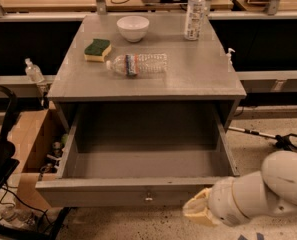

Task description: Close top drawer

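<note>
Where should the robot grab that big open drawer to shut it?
On the top drawer, probably the small round knob at the middle of its front, coming straight from the front. The front is flat and plain, so the knob is the only part sticking out. The gripper hangs low by the front's right end.

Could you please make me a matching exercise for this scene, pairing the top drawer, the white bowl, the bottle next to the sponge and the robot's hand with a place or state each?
Things:
1. top drawer
2. white bowl
3. bottle beside the sponge
4. hand

Places or states:
A. on its side in the middle of the cabinet top
B. low on the right, by the right end of the drawer front
C. pulled far out
D. upright near the back of the cabinet top

Pairs: 1-C, 2-D, 3-A, 4-B.
</note>
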Robot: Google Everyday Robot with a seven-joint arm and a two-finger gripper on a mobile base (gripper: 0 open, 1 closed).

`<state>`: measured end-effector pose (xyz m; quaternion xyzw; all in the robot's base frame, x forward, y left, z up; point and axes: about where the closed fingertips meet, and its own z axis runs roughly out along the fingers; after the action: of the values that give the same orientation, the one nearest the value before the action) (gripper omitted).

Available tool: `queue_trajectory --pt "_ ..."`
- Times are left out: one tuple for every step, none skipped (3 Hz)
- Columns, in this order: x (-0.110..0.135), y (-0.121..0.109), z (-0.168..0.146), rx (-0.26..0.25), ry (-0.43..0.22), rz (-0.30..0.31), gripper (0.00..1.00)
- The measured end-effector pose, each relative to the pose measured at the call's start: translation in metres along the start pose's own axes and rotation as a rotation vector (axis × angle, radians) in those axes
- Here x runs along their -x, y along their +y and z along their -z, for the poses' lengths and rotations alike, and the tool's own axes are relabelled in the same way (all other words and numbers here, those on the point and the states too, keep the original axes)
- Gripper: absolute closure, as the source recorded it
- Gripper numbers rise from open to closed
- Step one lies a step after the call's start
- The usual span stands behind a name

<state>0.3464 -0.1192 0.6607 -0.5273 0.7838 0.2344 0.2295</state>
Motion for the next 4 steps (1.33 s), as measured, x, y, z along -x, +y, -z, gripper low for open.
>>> queue_trajectory --pt "0.006 -0.04 -0.036 0.029 -0.033 -0.031 1.0" --pt "0.005 -0.039 -0.036 0.029 -0.033 -0.032 1.0" --pt "0.022 -0.082 -0.041 0.019 -0.035 -0.038 1.0" --pt "0.021 -0.08 -0.041 0.019 -0.035 -0.038 1.0"
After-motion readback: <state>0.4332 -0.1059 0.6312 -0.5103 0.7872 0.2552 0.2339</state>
